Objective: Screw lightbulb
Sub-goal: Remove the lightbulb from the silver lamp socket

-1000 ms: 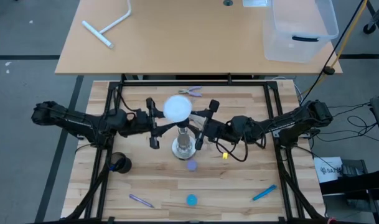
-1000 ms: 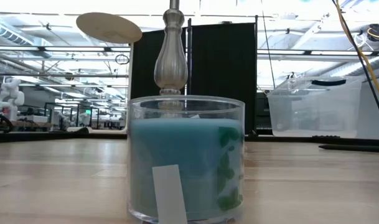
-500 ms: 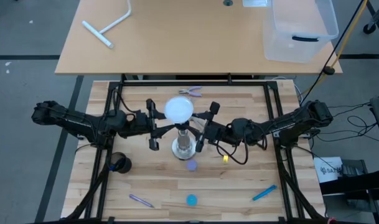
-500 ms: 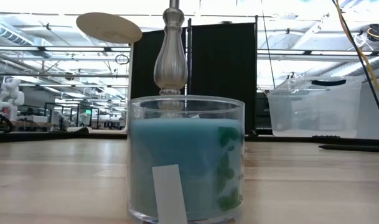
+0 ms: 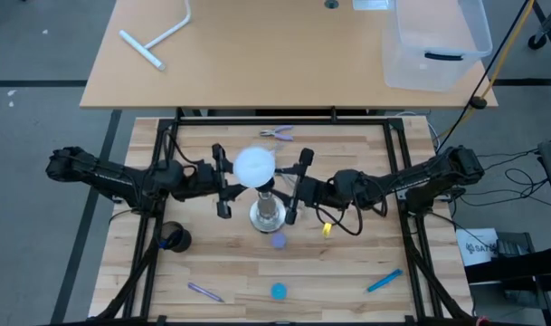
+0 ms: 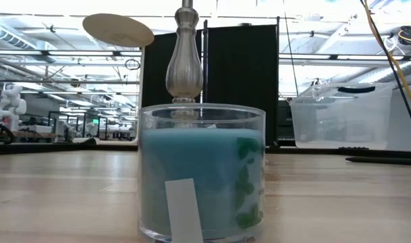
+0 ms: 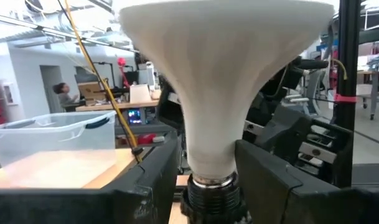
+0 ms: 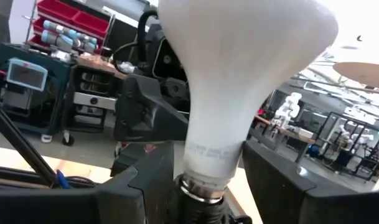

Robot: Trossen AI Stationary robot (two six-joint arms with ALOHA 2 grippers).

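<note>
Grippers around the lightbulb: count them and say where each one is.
2. The left gripper sits on the left side of the lightbulb, the right gripper on its right side, both at the neck just above the socket stand. None seems hidden.
</note>
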